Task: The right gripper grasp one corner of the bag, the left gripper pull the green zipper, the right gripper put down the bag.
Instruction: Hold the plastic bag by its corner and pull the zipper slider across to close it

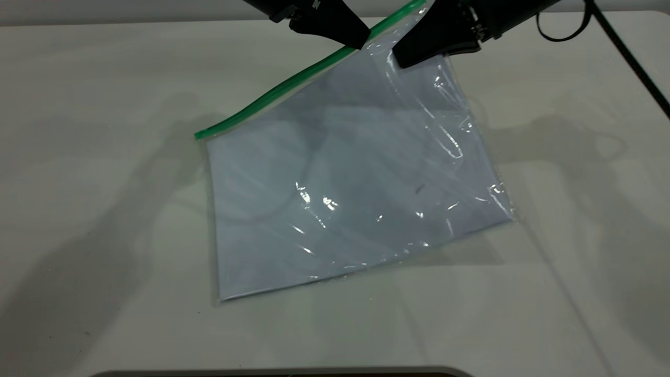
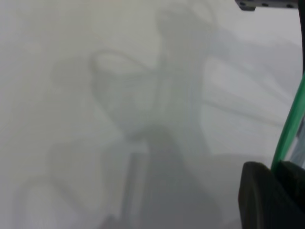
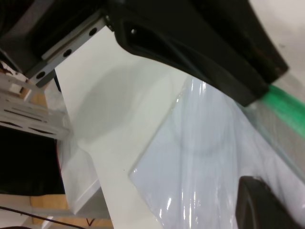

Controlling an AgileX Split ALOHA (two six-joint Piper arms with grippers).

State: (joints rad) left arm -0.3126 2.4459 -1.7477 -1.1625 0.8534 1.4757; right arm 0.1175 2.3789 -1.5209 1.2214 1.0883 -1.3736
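The bag (image 1: 340,173) is thin, floppy, slick film stiffened only by its paper, its far corner raised off the table (image 1: 78,157). The right gripper (image 1: 403,57) is clamped there; beside it, the left gripper (image 1: 361,41) pinches the green zipper (image 1: 293,86).

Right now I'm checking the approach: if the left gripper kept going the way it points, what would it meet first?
The left gripper is already at the green zipper, so the bag edge comes first, though depth is uncertain.
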